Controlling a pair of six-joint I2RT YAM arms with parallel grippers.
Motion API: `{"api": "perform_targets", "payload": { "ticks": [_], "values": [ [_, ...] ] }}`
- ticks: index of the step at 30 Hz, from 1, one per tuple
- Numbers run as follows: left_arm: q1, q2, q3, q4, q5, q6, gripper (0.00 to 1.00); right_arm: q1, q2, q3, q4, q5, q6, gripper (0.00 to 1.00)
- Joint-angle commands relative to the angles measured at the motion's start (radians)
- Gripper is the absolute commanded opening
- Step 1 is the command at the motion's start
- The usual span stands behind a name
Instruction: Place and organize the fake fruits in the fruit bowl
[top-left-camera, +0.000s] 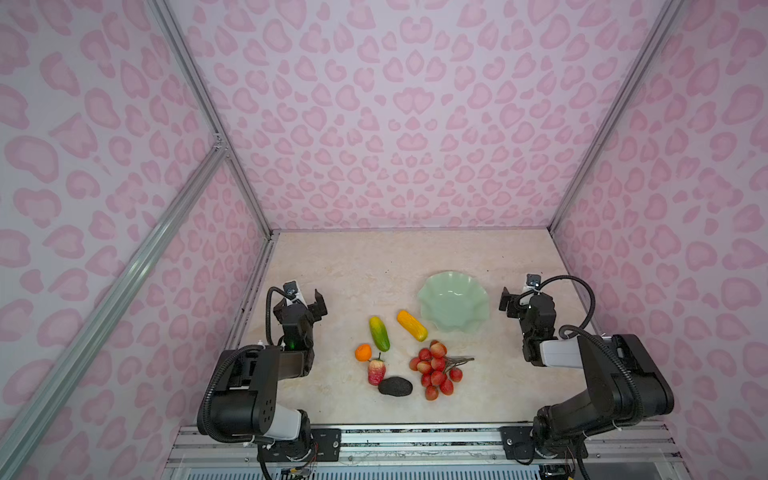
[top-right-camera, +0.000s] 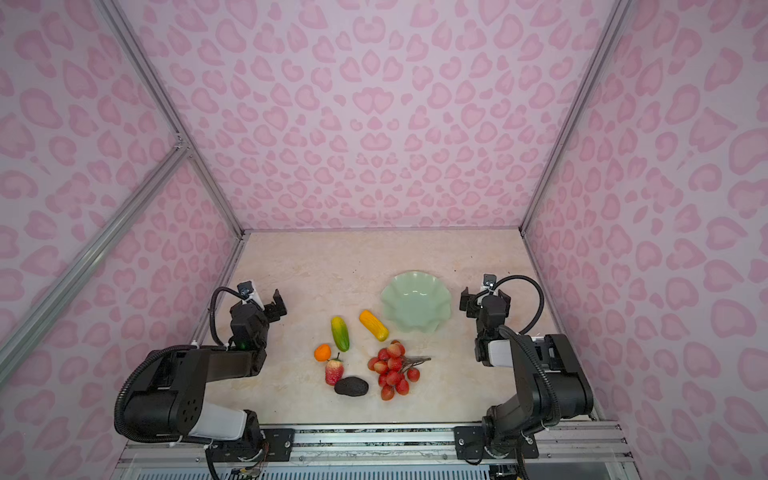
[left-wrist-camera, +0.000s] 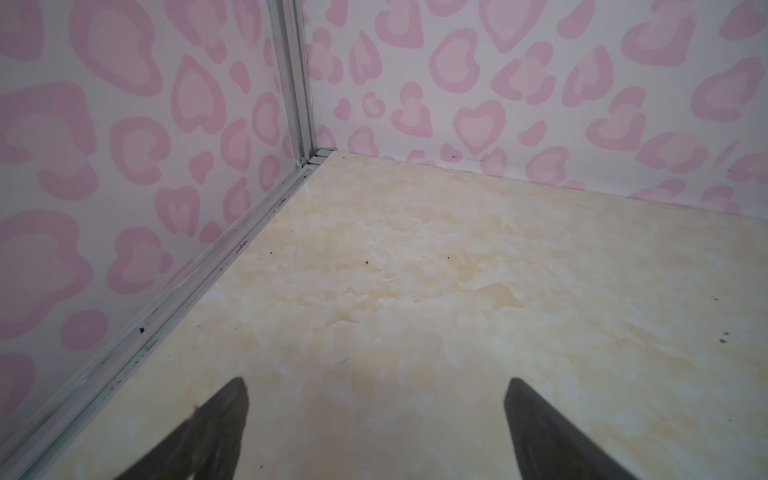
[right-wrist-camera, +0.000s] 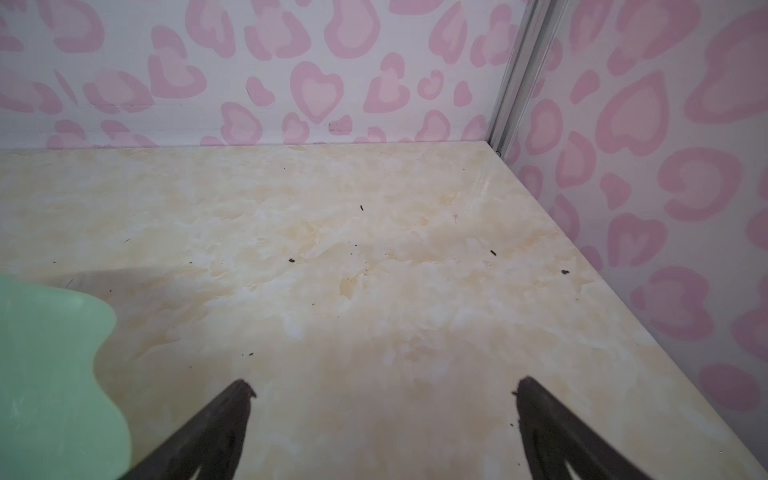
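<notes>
Right wrist view shows the right gripper spread wide and empty, the fruit bowl just beside it. In both top views the glossy, wavy-rimmed bowl holds nothing; every fruit lies on the marbled table between the arms. The left gripper, also wide and empty, is nearer the smooth green-yellow fruit, whose long axis runs nearly front to back. The orange-yellow fruit lies slantwise nearest the bowl; small orange, strawberry, bumpy avocado and berry bunch sit closer to the robot's base.
</notes>
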Motion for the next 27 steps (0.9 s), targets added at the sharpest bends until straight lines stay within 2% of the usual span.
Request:
{"api": "perform_targets", "payload": {
  "ticks": [1,25,27],
  "values": [
    [0.001,0.003,0.01,0.02,-0.008,0.007,0.97,0.0,0.0,-0.003,0.003,-0.006,-0.002,0.99],
    [0.0,-0.003,0.005,0.029,-0.009,0.009,0.98,0.0,-0.001,-0.007,0.005,-0.005,-0.002,0.99],
    [-0.004,-0.041,0.019,-0.036,-0.049,-0.005,0.98,0.002,-0.006,-0.011,0.032,-0.013,-0.013,0.99]
  ]
}}
